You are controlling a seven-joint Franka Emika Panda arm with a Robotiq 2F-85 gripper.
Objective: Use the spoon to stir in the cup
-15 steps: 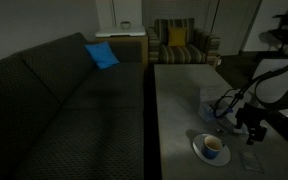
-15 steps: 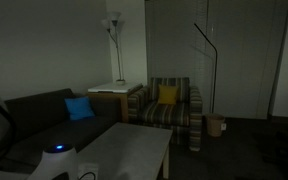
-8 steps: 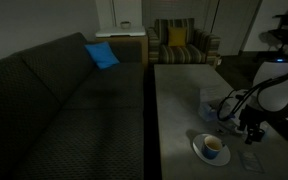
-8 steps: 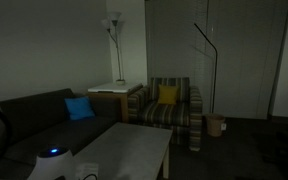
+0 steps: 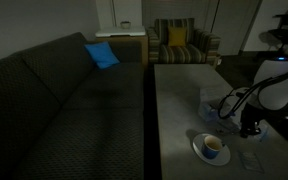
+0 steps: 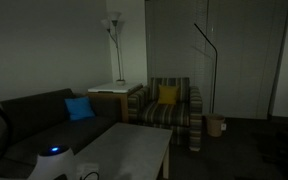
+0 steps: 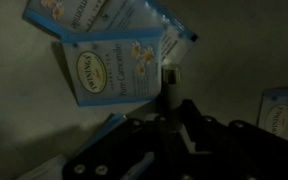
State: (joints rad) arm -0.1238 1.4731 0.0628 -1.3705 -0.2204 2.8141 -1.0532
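My end effector (image 7: 169, 72) looks narrow in the wrist view, its fingers drawn into one slim stem. It is too dark for me to tell whether anything is pinched between them. Just past the tips lies a pale blue tea packet (image 7: 109, 70) flat on the worktop (image 5: 179, 100), with another packet (image 7: 84, 14) above it and a third (image 7: 284, 108) at the right edge. In an exterior view the end effector (image 5: 250, 130) hangs low over the worktop, near the cup (image 5: 213, 145) but not touching it. The cup sits on a white saucer (image 5: 198, 152). Beyond the worktop are a dark sofa (image 5: 64, 110) with a blue cushion (image 5: 101, 55) and a striped armchair (image 5: 179, 45).
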